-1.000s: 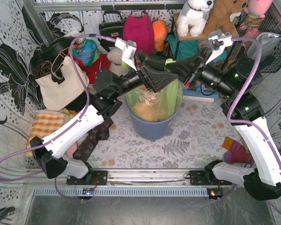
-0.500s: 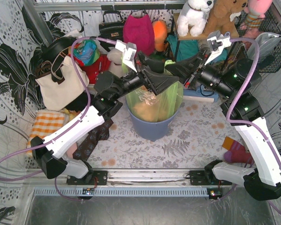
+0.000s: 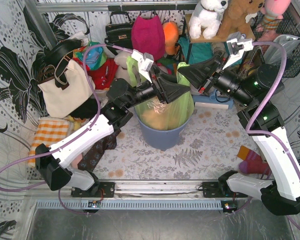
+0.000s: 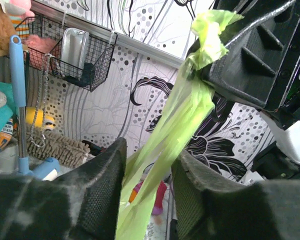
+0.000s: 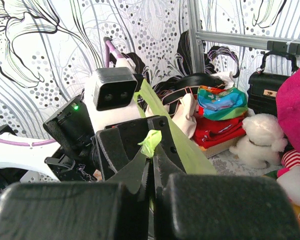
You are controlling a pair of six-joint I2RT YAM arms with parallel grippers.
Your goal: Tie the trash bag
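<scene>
**Top view.** The trash bag (image 3: 165,111), thin light-green film with pinkish-brown crumpled paper showing through, sat inside a round blue-grey bin (image 3: 162,137). The bin stood on the table (image 3: 210,145), about midway between its left and right edges and toward the far edge. The bag's upper part rose above the bin rim and was drawn up into bunched strands. Both arms reached over the bin from either side, their wrists meeting above the bag's mouth.

**Right wrist view.** The right gripper (image 5: 151,156) had its jaws clenched on the bag's film, with a small green tuft sticking out at the tips. A flat band of the same film ran slantwise past them, beside the left arm's wrist camera (image 5: 112,95).

**Left wrist view.** The left gripper (image 4: 149,155) had its jaws parted, and a stretched strand of the bag ran upward between them. Whether the film pressed on either jaw could not be told. The strand ended above at the right gripper's black jaws, with a crumpled tip beyond them.

**Surroundings.** Toward the table's far left corner lay a white tote bag (image 3: 65,95). A black handbag (image 3: 119,31) and a magenta bag (image 3: 147,32) sat along the far edge. A white plush toy (image 3: 208,15) sat on a shelf toward the far right corner. A wire basket (image 4: 85,65) hung on the patterned wall.
</scene>
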